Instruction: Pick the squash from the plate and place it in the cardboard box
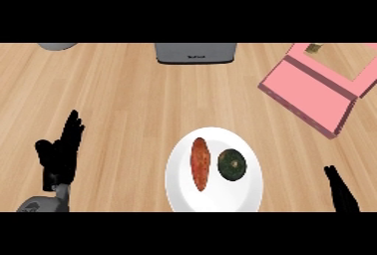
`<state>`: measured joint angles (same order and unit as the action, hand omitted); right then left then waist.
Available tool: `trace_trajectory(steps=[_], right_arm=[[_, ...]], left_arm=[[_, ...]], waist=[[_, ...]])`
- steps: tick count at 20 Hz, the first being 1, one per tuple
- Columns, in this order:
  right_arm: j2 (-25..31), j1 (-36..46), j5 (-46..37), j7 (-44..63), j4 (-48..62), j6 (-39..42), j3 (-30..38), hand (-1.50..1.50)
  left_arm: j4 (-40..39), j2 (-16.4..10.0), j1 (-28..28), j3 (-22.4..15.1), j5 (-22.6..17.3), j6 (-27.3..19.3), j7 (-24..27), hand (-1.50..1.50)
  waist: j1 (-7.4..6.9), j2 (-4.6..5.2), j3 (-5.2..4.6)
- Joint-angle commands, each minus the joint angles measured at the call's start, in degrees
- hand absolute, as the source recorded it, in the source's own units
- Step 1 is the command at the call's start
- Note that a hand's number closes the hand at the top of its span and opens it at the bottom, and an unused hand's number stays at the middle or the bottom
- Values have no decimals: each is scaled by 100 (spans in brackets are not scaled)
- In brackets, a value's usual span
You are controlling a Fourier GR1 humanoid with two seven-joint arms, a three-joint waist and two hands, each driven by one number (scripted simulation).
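A white plate [180, 187] lies at the lower middle of the wooden counter. On it sit a dark green round squash [231, 164] on the right and a long reddish-orange vegetable [199, 163] on the left. A pink box [313, 94] with open flaps stands at the upper right. My left hand [60, 154] rests at the lower left, fingers straight and pointing up, well away from the plate. My right hand [341, 194] shows at the lower right edge with straight fingers, to the right of the plate.
A grey appliance [196, 52] stands at the counter's far edge in the middle. Part of a grey round object [57, 46] shows at the far left. Bare wood lies between the plate and the box.
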<state>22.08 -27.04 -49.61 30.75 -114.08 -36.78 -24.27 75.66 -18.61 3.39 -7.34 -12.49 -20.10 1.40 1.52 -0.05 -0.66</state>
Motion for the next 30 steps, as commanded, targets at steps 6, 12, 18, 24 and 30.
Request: trace_trajectory(steps=[6, 12, 18, 24, 30], right_arm=[[-749, 703, -1875, 2944, -1407, 3036, -814, -150], [-2065, 1537, -2445, 4260, -782, 4417, -1489, -150], [-2194, 2558, -1974, 5059, -289, 4510, -1457, -150], [-2202, 3162, -1717, 5399, 276, 4419, -1333, -150], [-2203, 3171, -1554, 5446, 686, 4093, -1234, -150]], left_arm=[[-241, 212, 293, -139, 139, -1, -9, 0], [82, 123, 134, -74, 82, 76, -133, 0], [-180, 94, 241, 15, 136, 224, -71, 0], [-200, 297, 293, -22, 250, 53, -55, 0], [-128, 192, 167, 45, 185, 259, -50, 0]], waist=[[-183, 48, 27], [-266, 16, 47], [-231, 18, 58], [-230, 18, 59], [-246, 8, 60]])
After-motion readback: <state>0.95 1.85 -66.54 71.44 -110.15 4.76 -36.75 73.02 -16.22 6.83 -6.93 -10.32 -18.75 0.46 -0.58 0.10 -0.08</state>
